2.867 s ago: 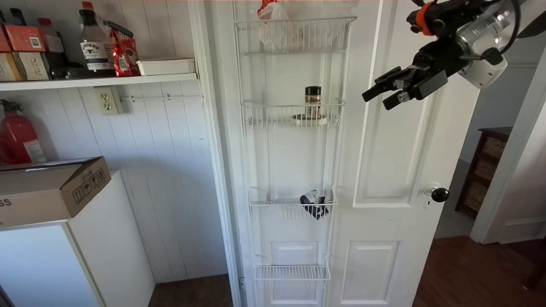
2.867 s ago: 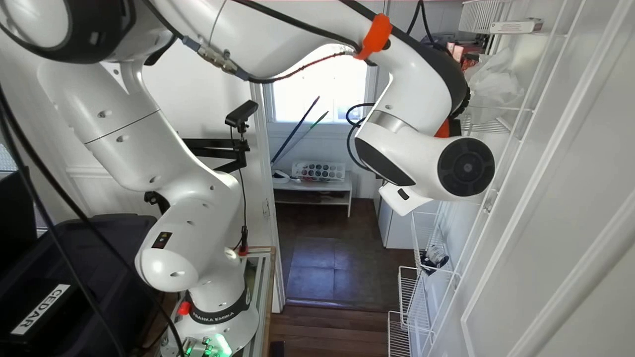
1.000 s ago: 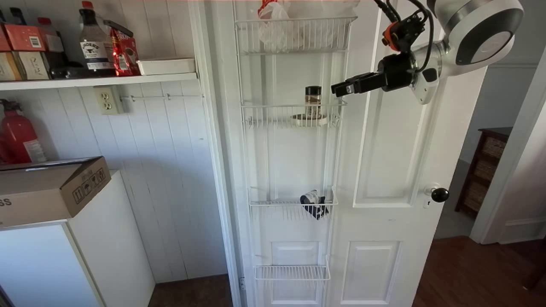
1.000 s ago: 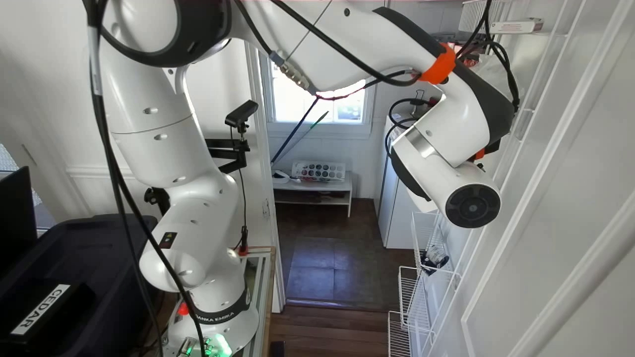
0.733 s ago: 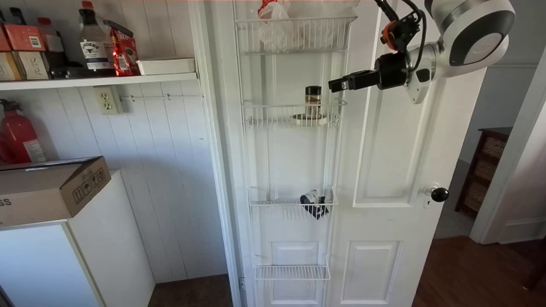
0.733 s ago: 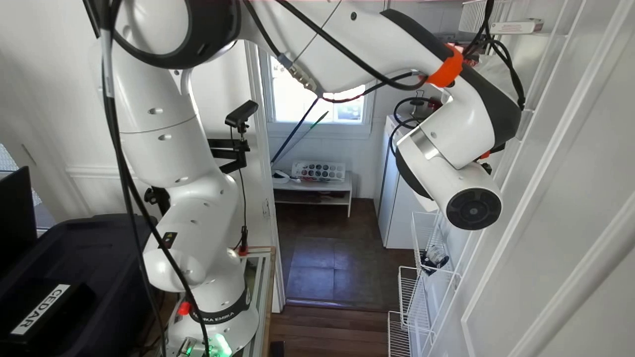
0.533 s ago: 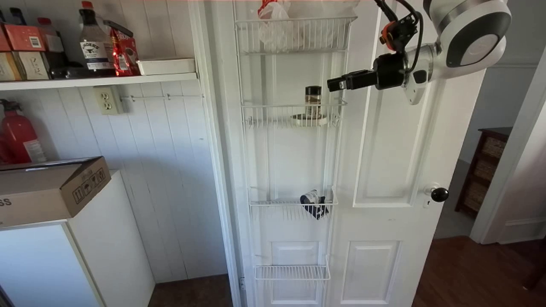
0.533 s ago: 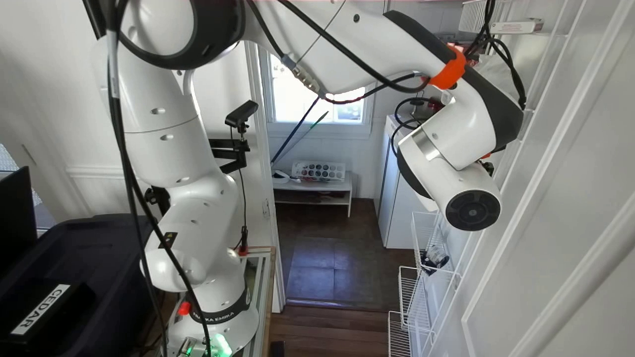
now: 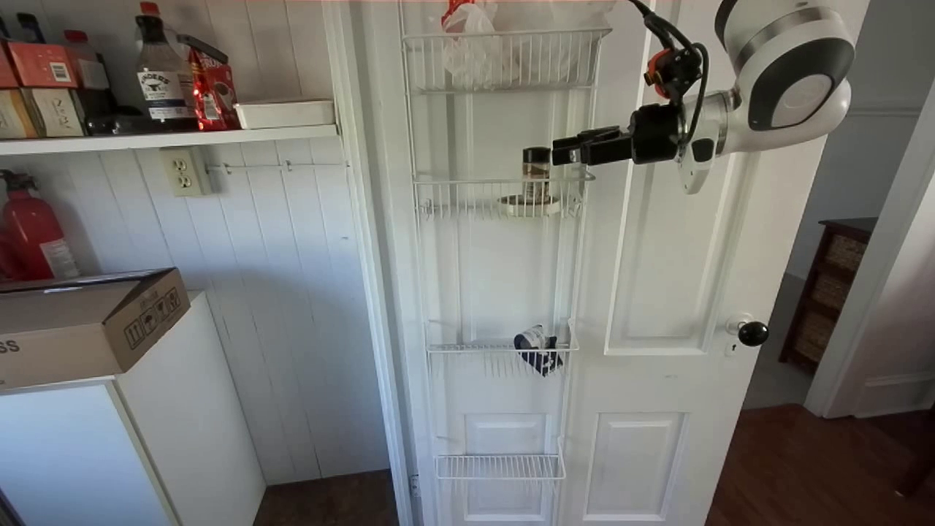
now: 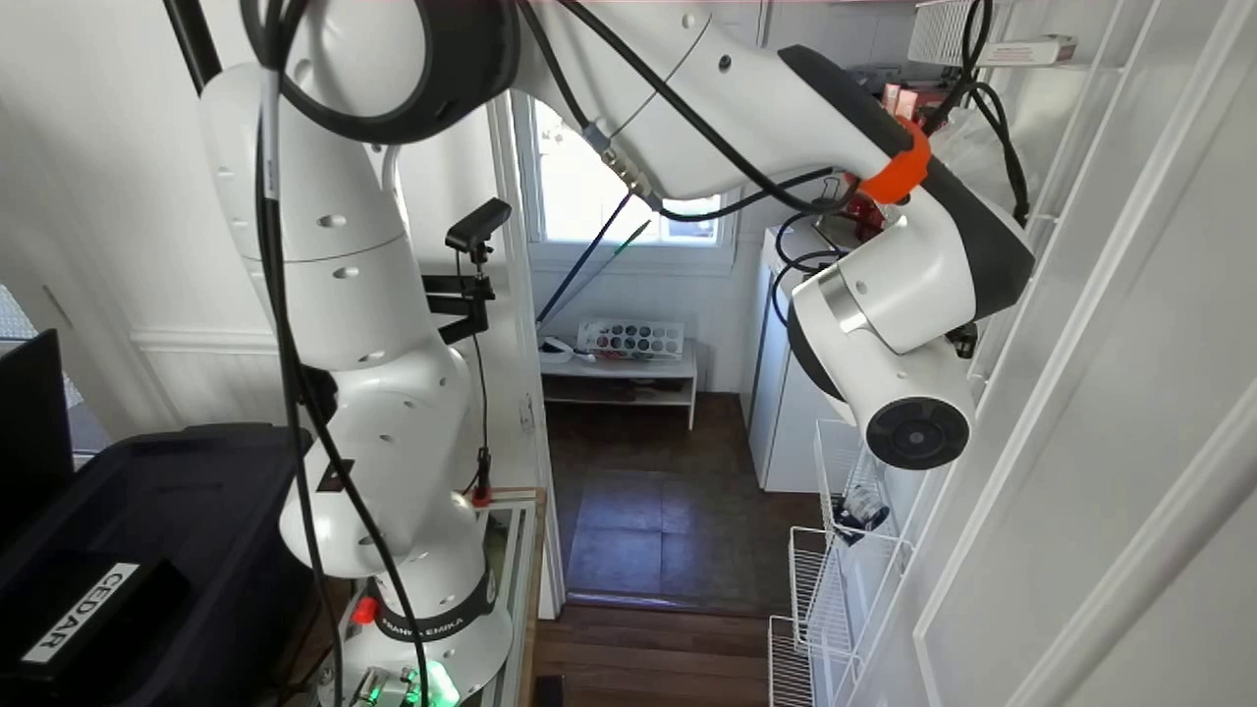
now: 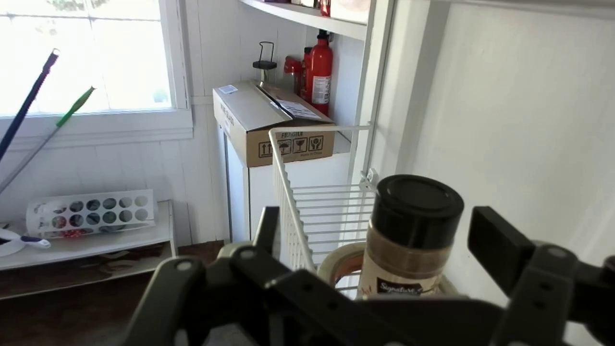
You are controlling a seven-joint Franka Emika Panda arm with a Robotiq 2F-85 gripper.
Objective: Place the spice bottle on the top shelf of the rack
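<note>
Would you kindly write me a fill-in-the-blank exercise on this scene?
1. The cap of the spice bottle and the doorknob are both ____.
2. In the wrist view, the gripper is ____, not shut.
3. The spice bottle's wire basket is directly ____ the one holding the plastic bag.
4. In the wrist view, the cardboard box says ____ above its printed symbols.

Missing words: black; open; below; FRAGILE.

The spice bottle [image 11: 414,235] is supported upright on a white wire basket [image 9: 467,181]; the bottle's base is encircled by a tape roll [image 11: 327,269] laid flat.
</note>
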